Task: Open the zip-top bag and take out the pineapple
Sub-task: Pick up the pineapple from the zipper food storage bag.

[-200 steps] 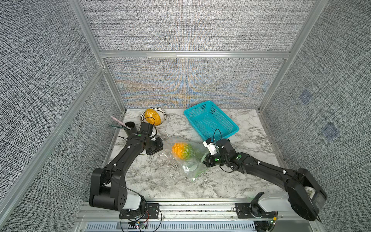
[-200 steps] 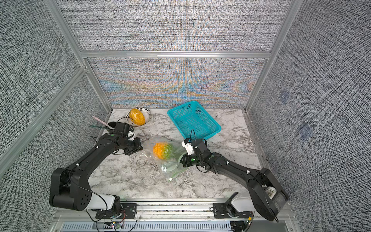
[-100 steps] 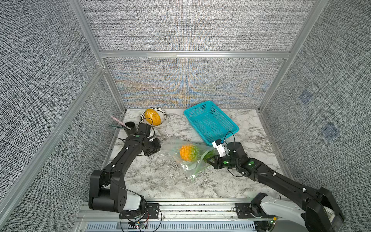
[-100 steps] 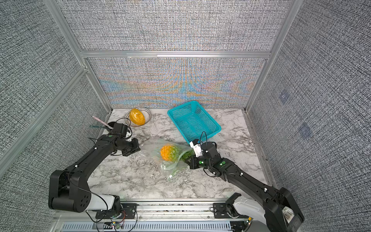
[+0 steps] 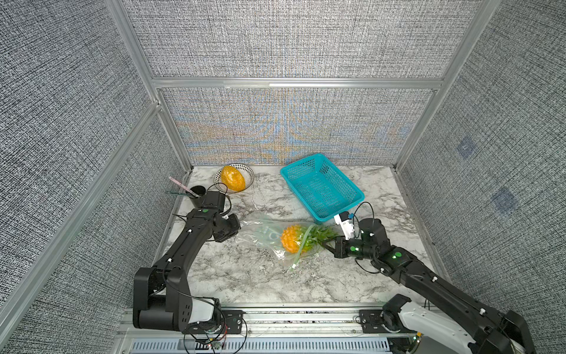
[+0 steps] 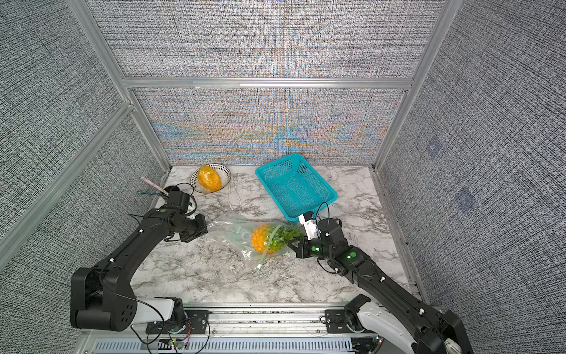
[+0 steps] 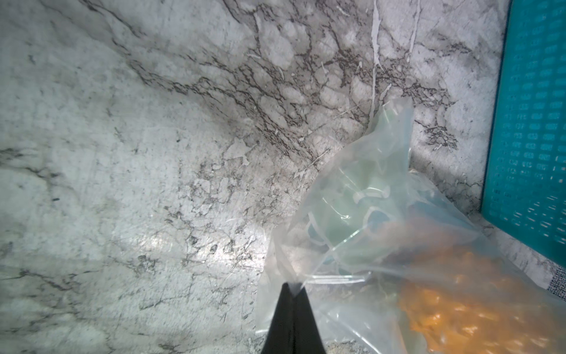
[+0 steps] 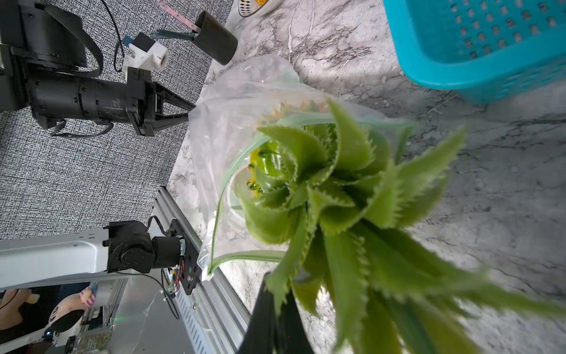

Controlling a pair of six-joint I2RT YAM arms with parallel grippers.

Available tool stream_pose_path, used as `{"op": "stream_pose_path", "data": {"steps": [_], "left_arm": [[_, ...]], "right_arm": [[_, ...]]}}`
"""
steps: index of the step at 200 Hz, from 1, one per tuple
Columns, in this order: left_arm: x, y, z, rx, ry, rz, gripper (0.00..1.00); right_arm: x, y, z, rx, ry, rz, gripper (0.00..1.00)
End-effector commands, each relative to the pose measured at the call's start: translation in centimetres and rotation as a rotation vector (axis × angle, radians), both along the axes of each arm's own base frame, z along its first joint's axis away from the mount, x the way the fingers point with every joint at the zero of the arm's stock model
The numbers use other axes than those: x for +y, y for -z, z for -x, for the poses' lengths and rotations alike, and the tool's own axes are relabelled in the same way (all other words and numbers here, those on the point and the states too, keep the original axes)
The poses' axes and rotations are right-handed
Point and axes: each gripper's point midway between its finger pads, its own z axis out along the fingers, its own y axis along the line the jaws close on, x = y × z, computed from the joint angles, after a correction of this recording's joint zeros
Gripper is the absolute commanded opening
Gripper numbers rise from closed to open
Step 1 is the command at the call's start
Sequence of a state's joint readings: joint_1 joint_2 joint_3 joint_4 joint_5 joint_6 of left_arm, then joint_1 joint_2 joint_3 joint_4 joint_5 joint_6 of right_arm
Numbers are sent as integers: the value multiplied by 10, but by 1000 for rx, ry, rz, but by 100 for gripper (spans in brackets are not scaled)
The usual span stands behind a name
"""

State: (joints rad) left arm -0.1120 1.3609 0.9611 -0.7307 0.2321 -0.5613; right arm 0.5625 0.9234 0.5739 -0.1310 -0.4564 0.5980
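The left gripper's [image 7: 290,289] jaws are pressed together on a corner of the bag [image 7: 352,214], the clear film bunched between the black tips. In both top views this gripper [image 5: 238,228] [image 6: 205,229] sits at the bag's [image 5: 263,233] [image 6: 232,233] left end. The right gripper's [image 8: 277,288] jaws are closed on a leaf of the pineapple's [image 8: 321,184] crown. In both top views it [image 5: 327,243] [image 6: 291,244] meets the leaf tips at the bag's right end.

The bag lies on its side mid-bench [image 5: 245,275], stretched between the two grippers, with its mouth open toward the right edge. The green zip strip loops around the pineapple [image 5: 290,239] [image 6: 260,239] where body meets crown. The orange body is inside the film and most of the crown pokes out of the mouth.

A basket [image 5: 306,167] [image 6: 280,167] stands toward the back edge, right of centre, its near corner just beside the right wrist. A bowl [image 5: 249,174] [image 6: 226,171] holding an oval fruit [image 5: 233,177] [image 6: 209,178] sits by the back-left corner. A black cup [image 5: 197,193] [image 8: 217,39] with sticks in it stands at the left edge, close behind the left arm.
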Motion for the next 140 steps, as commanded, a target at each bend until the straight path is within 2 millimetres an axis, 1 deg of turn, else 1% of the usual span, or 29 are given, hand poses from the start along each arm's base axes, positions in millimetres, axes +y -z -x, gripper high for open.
{"op": "stream_pose_path", "data": {"steps": [1,8,22,50,63,78,108,127,140], "left_arm": [[8,-1,0,-2,-6,-38,0],[9,-1,-1,-2,-7,-38,0],[9,0,0,3,-3,-38,0],[8,3,2,13,-1,-30,0],[8,3,3,15,-1,-28,0],[9,3,5,14,-3,-32,0],[14,3,7,16,-9,-56,0],[13,4,8,18,-2,-55,0],[14,5,9,26,0,-59,0]], "right_arm": [[0,-13,-3,-23,13,-30,0],[-1,-14,-5,-28,22,-29,0],[-1,-10,-5,-21,22,-29,0],[3,13,-3,50,-13,0,0],[5,17,-2,64,-29,6,0],[4,9,-5,37,-16,-4,0],[-5,-20,-12,-32,41,-17,0],[-10,-30,-11,-46,54,-19,0],[-12,-32,-8,-44,52,-15,0]]}}
